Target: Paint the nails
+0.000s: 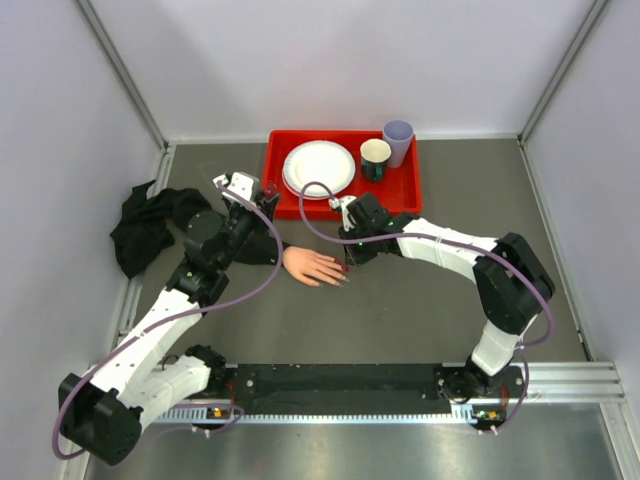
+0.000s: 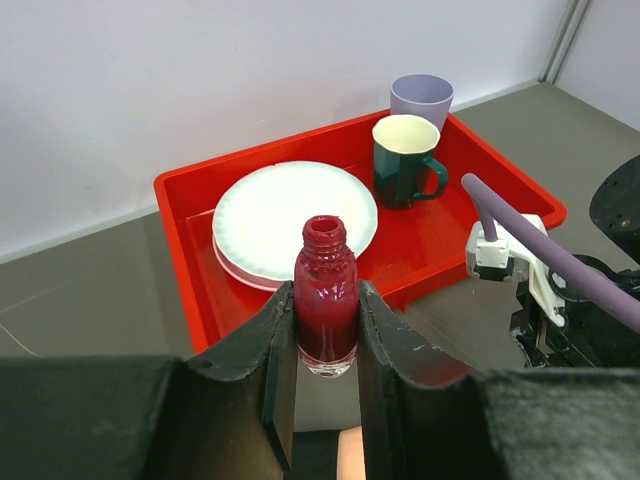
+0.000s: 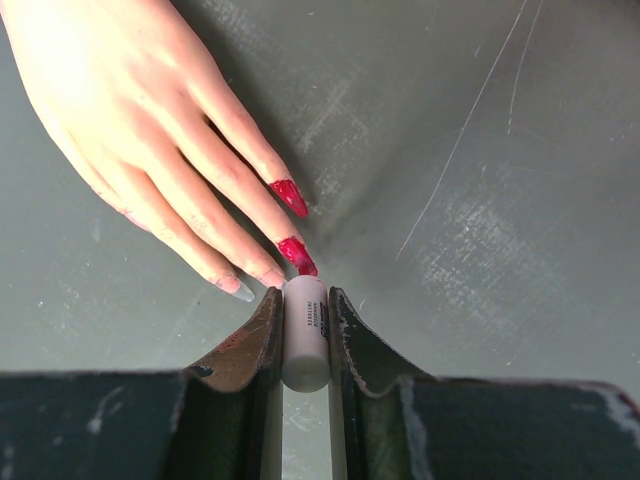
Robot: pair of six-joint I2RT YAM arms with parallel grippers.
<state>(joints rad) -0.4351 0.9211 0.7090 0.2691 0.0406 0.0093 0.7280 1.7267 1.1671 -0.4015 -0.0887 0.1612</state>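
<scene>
Grips open bottle (image 2: 325,275) of red polish in left tool (image 2: 326,300) — pinches white brush handle (image 3: 305,345) in right tool (image 3: 304,300), tip at a red nail (image 3: 297,255).

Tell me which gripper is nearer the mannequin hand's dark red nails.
Right. The right gripper is at the nails; the left gripper is farther, beside the red plastic tray.

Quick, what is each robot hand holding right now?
Left gripper: shut on the open polish bottle.
Right gripper: shut on the white brush handle.
</scene>
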